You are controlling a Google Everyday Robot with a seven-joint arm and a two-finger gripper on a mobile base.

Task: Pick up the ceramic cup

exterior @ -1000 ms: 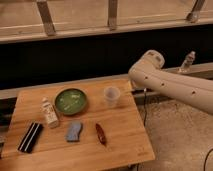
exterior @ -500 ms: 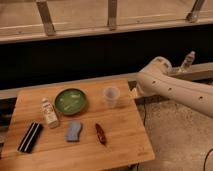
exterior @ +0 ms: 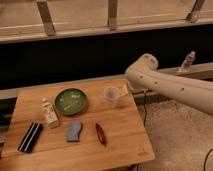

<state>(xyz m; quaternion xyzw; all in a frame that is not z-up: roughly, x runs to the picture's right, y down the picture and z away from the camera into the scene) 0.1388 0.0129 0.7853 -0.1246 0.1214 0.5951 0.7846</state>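
The ceramic cup (exterior: 112,96), small, pale and handleless, stands upright on the wooden table (exterior: 125,145), just right of the green plate (exterior: 70,101). My white arm (exterior: 170,86) reaches in from the right and bends down at its elbow beside the table's back right corner. My gripper (exterior: 125,90) is mostly hidden behind the arm, close to the right side of the cup and about level with its rim. It holds nothing that I can see.
A small white bottle (exterior: 49,112) stands left of the plate. A blue sponge (exterior: 74,131), a reddish-brown object (exterior: 101,133) and a black striped object (exterior: 30,136) lie near the front. A clear bottle (exterior: 187,61) stands on the ledge behind, below a dark wall and railing.
My arm's elbow has dropped slightly and shifted left, bringing the gripper end closer to the cup. The objects on the table have not moved.
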